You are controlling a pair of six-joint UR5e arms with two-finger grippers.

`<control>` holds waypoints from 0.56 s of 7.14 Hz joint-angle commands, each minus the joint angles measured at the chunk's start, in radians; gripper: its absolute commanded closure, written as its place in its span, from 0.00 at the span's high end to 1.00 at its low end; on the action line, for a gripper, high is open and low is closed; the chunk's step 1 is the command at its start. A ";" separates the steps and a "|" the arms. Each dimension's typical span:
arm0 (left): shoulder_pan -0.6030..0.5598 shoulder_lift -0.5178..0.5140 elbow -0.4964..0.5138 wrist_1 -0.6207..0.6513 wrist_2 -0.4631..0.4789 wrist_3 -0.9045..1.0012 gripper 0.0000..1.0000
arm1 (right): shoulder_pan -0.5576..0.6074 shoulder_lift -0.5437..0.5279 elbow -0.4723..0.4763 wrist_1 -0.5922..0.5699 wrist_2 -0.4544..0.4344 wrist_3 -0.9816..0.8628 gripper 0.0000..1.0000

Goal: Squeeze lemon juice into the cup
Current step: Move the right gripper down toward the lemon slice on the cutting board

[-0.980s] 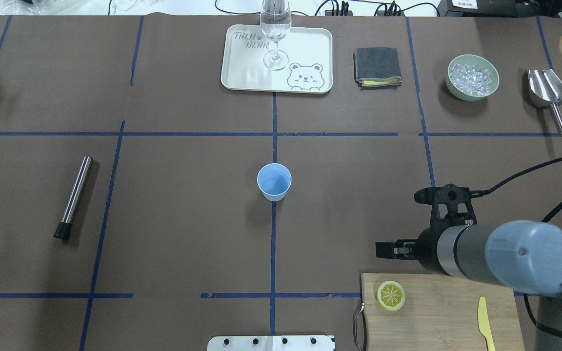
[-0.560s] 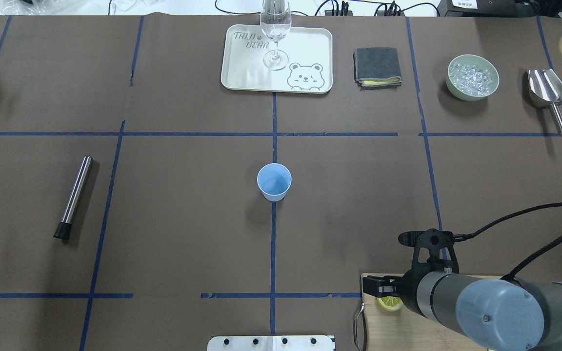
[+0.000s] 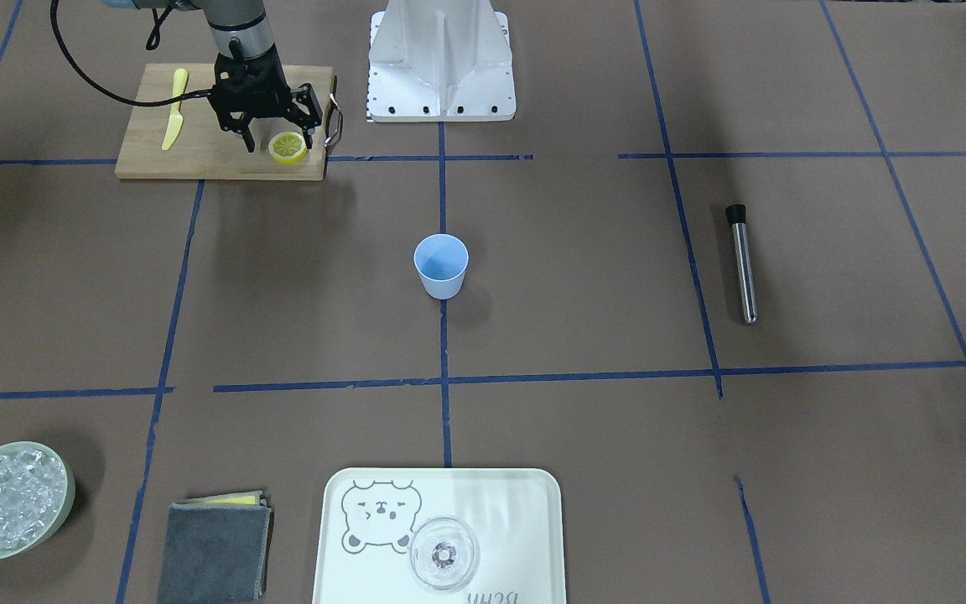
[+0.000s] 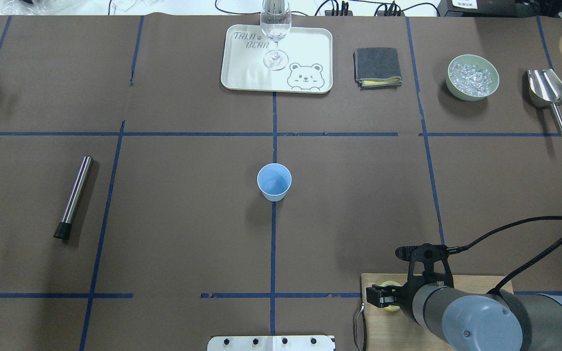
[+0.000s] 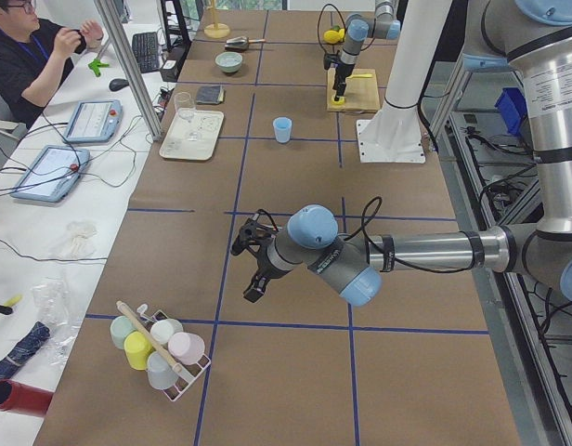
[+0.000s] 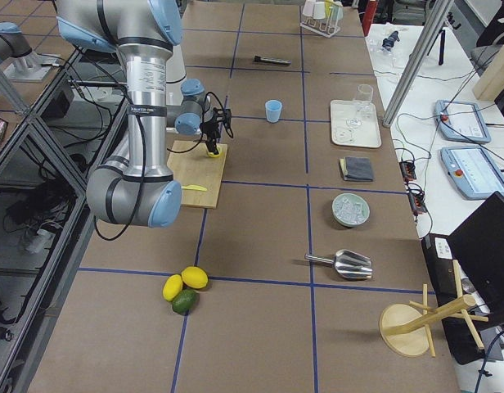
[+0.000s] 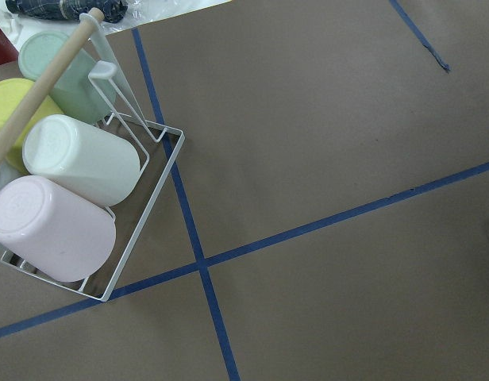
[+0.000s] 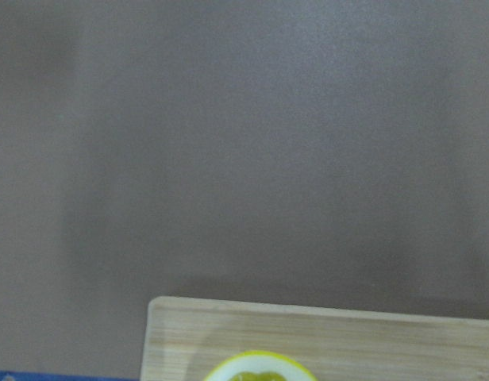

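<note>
The lemon (image 3: 288, 148) is a thin round yellow slice that lies flat on a wooden cutting board (image 3: 198, 159). My right gripper (image 3: 278, 141) is open and hangs just above the slice, one finger on each side. In the overhead view the right gripper (image 4: 377, 296) hides most of the lemon (image 4: 389, 284). The right wrist view shows only the slice's top edge (image 8: 260, 367). The light-blue cup (image 4: 274, 181) stands upright and empty at the table's middle. My left gripper (image 5: 253, 260) hovers far off near a cup rack; it is open.
A yellow plastic knife (image 3: 174, 120) lies on the board. A tray (image 4: 242, 73) with a clear glass (image 4: 275, 39), a folded cloth (image 4: 377, 67), an ice bowl (image 4: 472, 77) and a scoop (image 4: 548, 92) line the far side. A metal rod (image 4: 73, 195) lies to the left.
My right gripper has moved toward the table's near edge and down over the cutting board, and now covers the lemon slice. The cup has not moved.
</note>
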State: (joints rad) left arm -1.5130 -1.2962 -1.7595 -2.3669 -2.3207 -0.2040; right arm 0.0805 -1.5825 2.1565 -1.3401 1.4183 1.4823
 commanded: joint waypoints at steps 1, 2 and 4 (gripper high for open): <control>0.001 0.000 0.000 0.000 0.000 0.000 1.00 | -0.010 -0.001 -0.001 0.001 -0.002 0.000 0.99; 0.001 0.000 0.000 0.000 0.000 0.000 1.00 | -0.011 0.002 -0.003 -0.001 -0.002 0.000 0.99; 0.001 0.000 0.002 0.000 0.000 0.000 1.00 | -0.018 0.006 -0.006 -0.001 -0.004 0.001 0.99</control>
State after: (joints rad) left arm -1.5125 -1.2962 -1.7589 -2.3669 -2.3209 -0.2040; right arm 0.0673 -1.5789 2.1524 -1.3405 1.4155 1.4821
